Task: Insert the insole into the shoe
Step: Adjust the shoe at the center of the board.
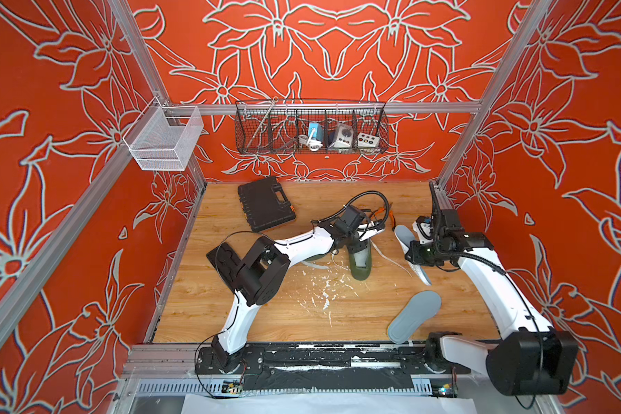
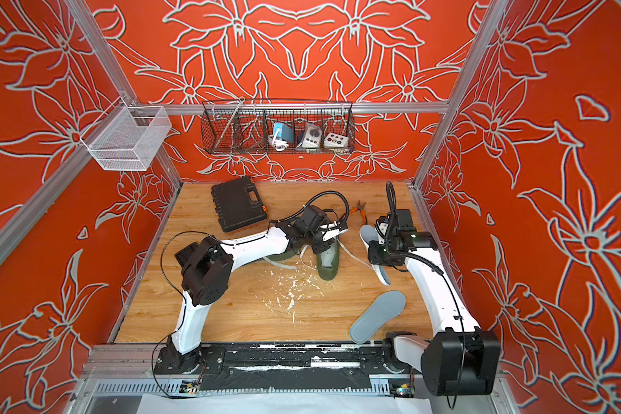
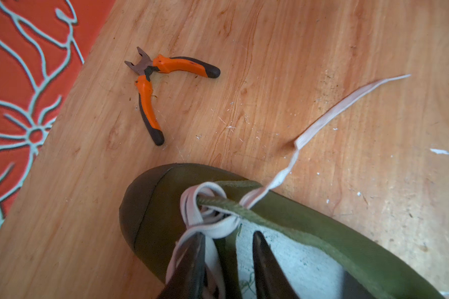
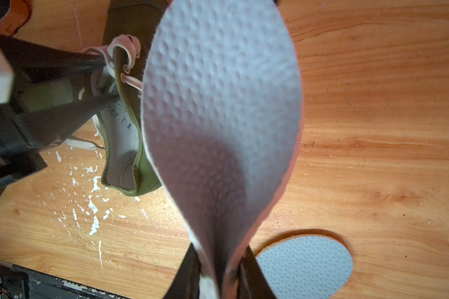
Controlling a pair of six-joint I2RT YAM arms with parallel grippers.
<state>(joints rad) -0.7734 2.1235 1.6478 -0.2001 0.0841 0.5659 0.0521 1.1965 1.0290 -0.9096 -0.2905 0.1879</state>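
A: We're gripping the insole (image 1: 404,233) in the right gripper (image 4: 219,249), jaws clamped on it. It's hanging right of centre in a top view, just beside the shoe (image 1: 361,265) at frame centre.

B: The left gripper (image 3: 228,234) is looking open at the shoe's laced flap, one finger (image 3: 267,259) inside the opening. We're risking that finger blocking entry, the floppy insole snagging the loose lace (image 3: 322,124), or the shoe sliding.

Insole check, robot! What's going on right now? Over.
Left gripper open at shoe's laced edge. Right gripper shut on insole, beside shoe, not in yet. Laces bunched at the opening's front. Over.
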